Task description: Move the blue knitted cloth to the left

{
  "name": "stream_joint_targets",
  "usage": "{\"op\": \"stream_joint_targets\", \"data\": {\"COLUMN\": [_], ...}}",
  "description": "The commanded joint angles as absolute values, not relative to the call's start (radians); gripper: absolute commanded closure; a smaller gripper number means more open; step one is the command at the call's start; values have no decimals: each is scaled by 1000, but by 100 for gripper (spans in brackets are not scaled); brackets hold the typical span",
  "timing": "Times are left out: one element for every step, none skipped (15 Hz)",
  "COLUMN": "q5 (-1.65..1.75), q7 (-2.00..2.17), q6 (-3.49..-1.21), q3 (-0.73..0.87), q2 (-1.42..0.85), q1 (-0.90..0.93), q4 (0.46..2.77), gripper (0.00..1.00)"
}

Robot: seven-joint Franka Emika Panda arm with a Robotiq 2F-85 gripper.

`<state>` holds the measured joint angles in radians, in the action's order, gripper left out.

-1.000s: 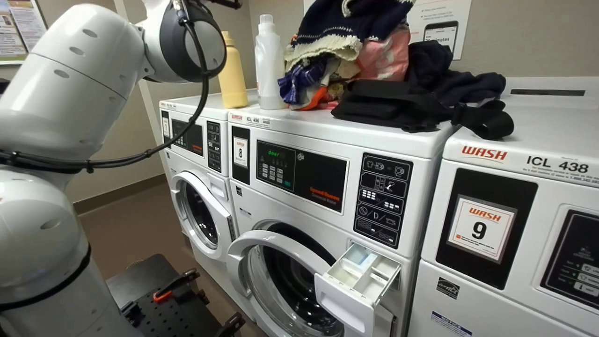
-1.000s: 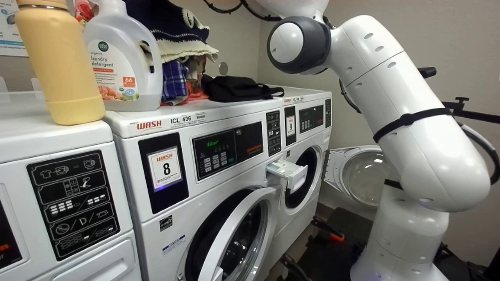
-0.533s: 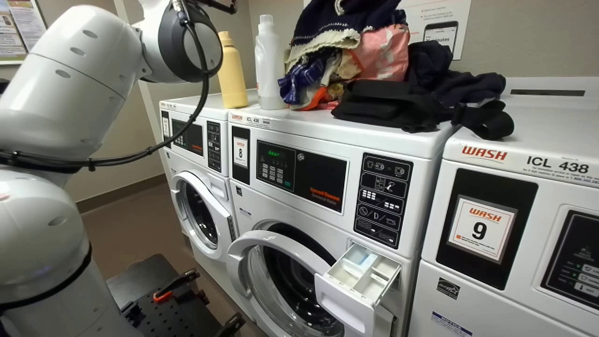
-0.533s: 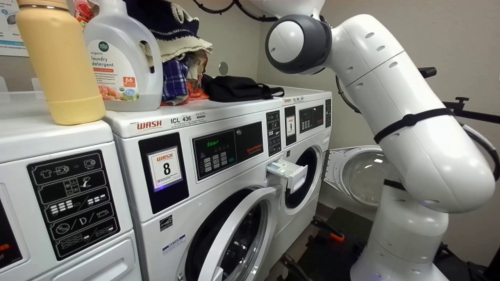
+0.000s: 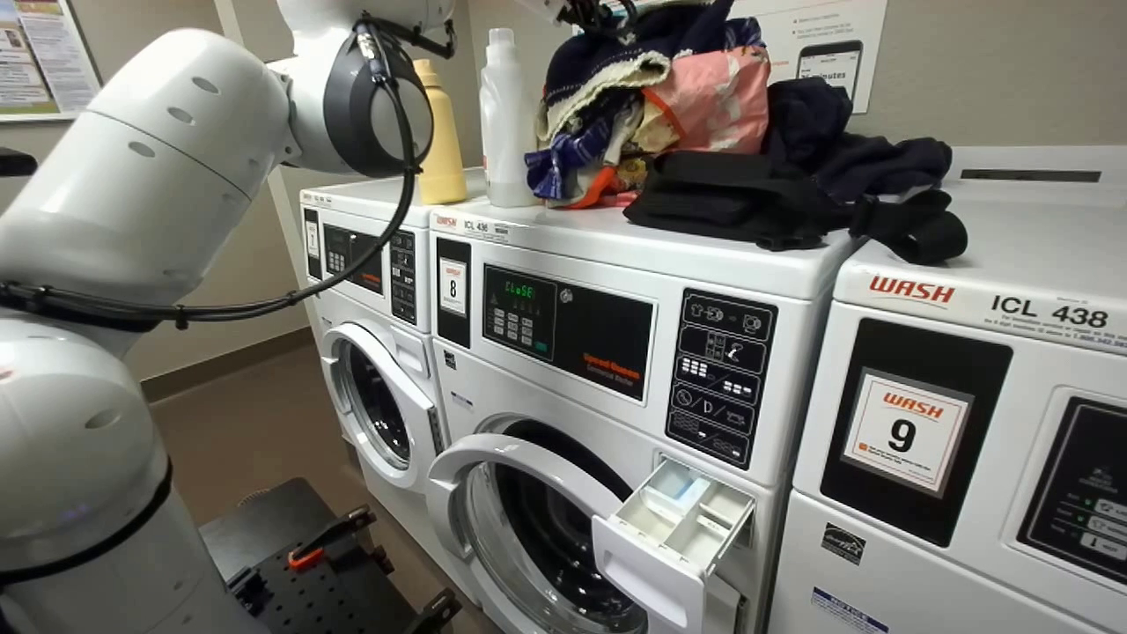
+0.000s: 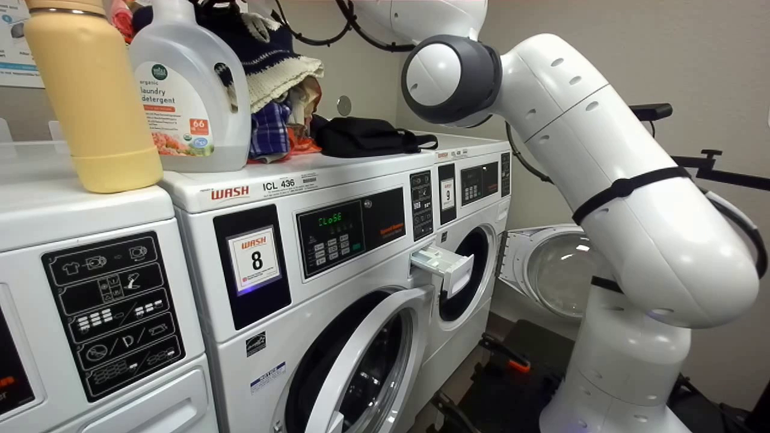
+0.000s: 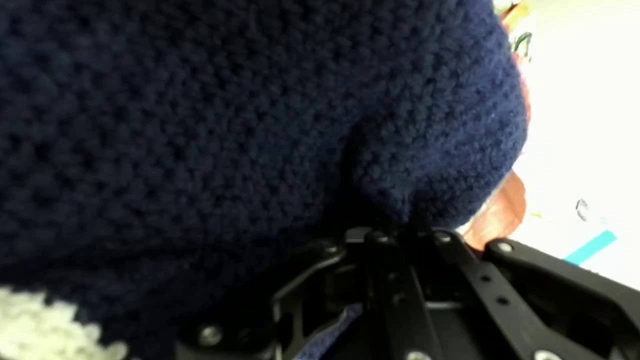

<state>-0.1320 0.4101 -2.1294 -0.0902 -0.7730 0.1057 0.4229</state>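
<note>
On the washer (image 5: 616, 260), the cloth (image 5: 588, 62) drapes over a laundry heap (image 5: 722, 99) near the detergent (image 5: 506, 128). The gripper (image 7: 402, 232) looks closed, pinching a fold of the cloth. The grasp seems made; the leftward shift looks done, and the release appears to remain.

Both exterior views share washer 8 (image 5: 607, 418) from opposing angles; the wrist view faces cloth (image 7: 225, 125) closely.
</note>
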Motion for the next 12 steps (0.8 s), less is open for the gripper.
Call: {"op": "stream_joint_targets", "data": {"q5": [-204,-216,-226,-224,-226,-222,-217,-214,-208,-208,-205,-207], "q7": [342,327,326,331,344,337,342,344,349,349,352,350], "q6": [-2017,-2045,-2026,-2018,-1956,-1994,-1987,-1989,-1997,-2000,-2001,-1996], "q3": [-146,-166,-174,-178,-163,-179,-177,-179,-174,-175,-173,-175], "q2": [-823,-758,-760,-762,-831,-763,-762,-761,-760,-755,-750,-740], "q1": [79,64,57,52,63,47,47,46,48,48,49,48], "q4": [350,472,473,474,351,471,468,465,461,456,454,451], "gripper": [97,97,65,64,57,50,43,35,28,19,13,5]}}
